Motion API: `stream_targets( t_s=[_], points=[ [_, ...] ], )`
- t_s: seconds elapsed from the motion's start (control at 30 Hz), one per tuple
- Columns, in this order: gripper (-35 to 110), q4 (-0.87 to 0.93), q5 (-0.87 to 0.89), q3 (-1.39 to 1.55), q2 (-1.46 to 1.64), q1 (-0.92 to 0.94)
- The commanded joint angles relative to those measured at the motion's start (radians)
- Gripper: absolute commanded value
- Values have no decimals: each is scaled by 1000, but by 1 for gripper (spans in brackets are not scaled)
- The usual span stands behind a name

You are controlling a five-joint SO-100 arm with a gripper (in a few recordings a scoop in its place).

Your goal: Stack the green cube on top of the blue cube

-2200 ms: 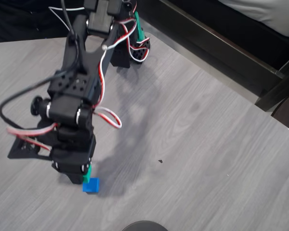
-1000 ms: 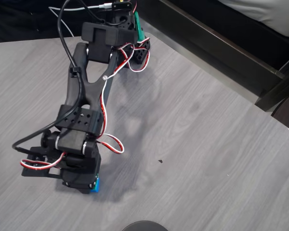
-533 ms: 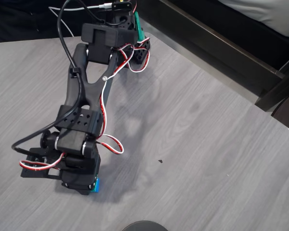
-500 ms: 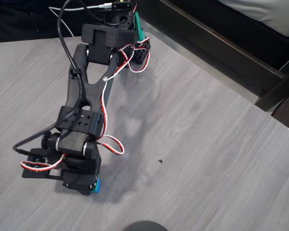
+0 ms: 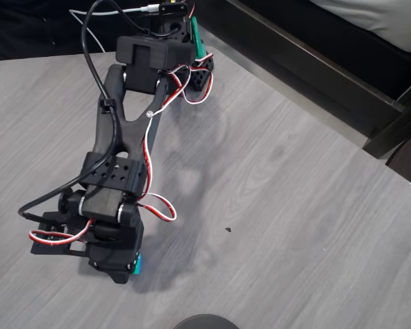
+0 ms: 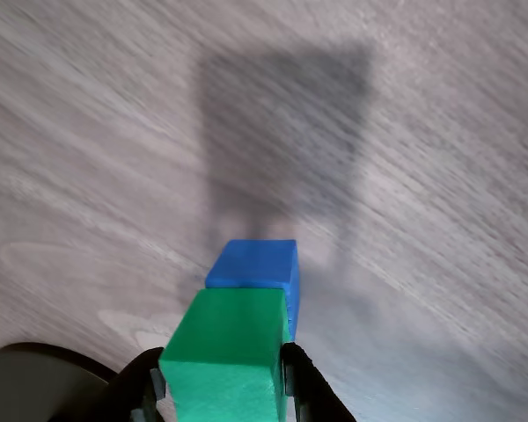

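Note:
In the wrist view the green cube [image 6: 229,352] sits between my black fingers [image 6: 306,387], and my gripper [image 6: 224,380] is opening around it. Just beyond it the blue cube [image 6: 257,262] rests on the grey wood table [image 6: 422,176]. The green cube overlaps the blue cube's near edge; whether they touch I cannot tell. From overhead, my gripper [image 5: 125,264] is low at the table's near left. A thin teal-blue cube edge [image 5: 138,263] peeks out at its right side, and I cannot tell which cube it is.
A dark round object lies at the near table edge [image 5: 205,321], also at the wrist view's lower left [image 6: 26,387]. The arm's base [image 5: 192,65] stands at the far edge. A dark frame [image 5: 315,62] runs beyond the table's upper right.
Since 2.2 s ago the arm has stretched forward and lowered, covering the blue cube from above. Over the last second it barely moved; the visible sliver went from blue to teal.

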Motion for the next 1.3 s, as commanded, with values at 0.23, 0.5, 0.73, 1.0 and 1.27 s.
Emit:
stream_targets(
  t_s=[0.23, 0.5, 0.73, 1.0, 1.27],
  points=[
    [22, 167, 5, -209, 6, -11],
    [20, 390, 48, -316, 225, -41],
    [5, 377, 137, 204, 890, -222],
    [0, 63, 121, 1065, 1640, -382],
    [0, -104, 18, 1571, 1887, -314]
  ],
)
